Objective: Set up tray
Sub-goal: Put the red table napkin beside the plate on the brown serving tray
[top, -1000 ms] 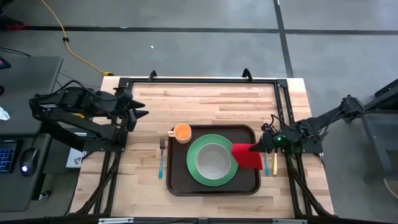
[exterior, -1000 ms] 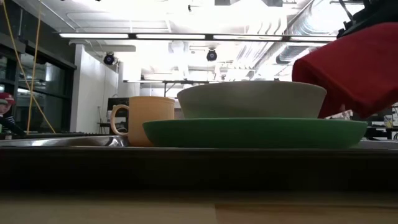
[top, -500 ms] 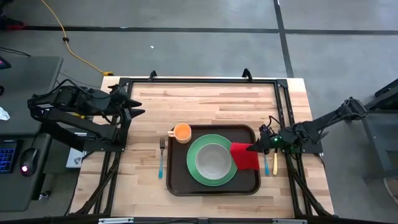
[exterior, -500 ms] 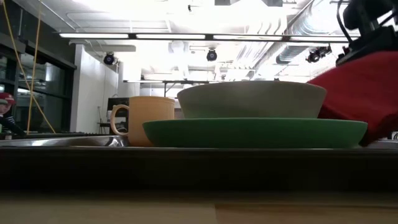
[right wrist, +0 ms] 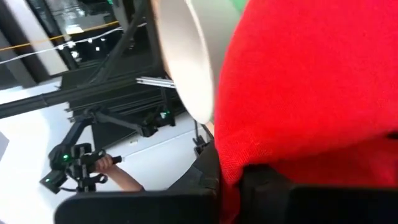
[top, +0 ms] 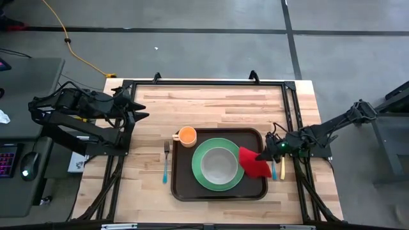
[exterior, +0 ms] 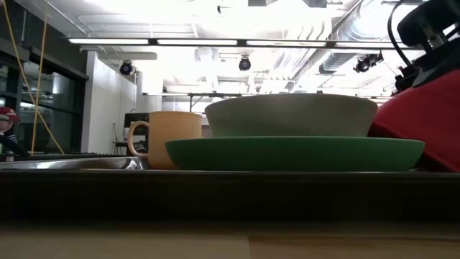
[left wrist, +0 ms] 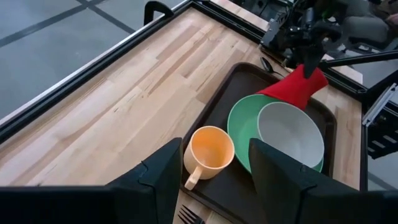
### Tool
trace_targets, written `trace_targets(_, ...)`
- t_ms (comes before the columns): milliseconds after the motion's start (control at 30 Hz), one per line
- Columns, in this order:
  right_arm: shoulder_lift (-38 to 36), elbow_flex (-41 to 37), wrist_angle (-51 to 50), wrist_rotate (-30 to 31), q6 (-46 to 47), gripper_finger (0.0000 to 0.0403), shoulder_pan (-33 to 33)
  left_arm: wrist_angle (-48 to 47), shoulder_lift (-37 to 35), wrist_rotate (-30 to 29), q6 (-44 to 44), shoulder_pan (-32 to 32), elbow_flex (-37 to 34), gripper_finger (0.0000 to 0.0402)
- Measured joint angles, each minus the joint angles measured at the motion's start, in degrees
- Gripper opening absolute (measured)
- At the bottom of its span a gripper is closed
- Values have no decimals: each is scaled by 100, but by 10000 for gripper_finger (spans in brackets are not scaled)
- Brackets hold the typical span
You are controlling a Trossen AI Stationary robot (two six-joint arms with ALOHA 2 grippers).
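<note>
High view: nearest the table's front edge sits the tray [top: 218, 191], dark brown, centred, carrying a green plate [top: 198, 174], grey bowl [top: 219, 165] and orange mug [top: 186, 135]. Loaded like that it looks stiff but heavy and slick; I'd take it by the raised rim at both short ends. Right gripper [top: 261, 157] is clamped on the red napkin [top: 253, 165], draped on the tray's right side. Further back, left gripper [top: 142, 115] hangs parted, holding nothing.

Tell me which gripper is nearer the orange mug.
Left. The left gripper hovers off the tray's far-left corner, near the orange mug; the right gripper holds the red napkin across the tray.
</note>
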Motion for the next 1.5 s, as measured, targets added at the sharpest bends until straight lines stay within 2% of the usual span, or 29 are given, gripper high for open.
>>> trace_targets(633, 1, 1, -579, -568, 671, 0, 0, 2, 1, 38, -2, -2, 0, 211)
trace_targets(800, 0, 1, -662, -640, 725, 0, 0, 2, 2, 213, -4, -2, 0, 211)
trace_targets(1133, 0, 4, -1162, -1138, 1033, 0, -4, 0, 0, 225, 26, 0, 0, 211)
trace_targets(1267, 12, 16, -1379, -1523, 1222, 0, -4, -77, -2, 225, 48, -1, 2, 211)
trace_targets(1500, 85, 16, -1347, -1501, 1231, 0, -101, -127, -10, 319, 44, -1, 2, 211)
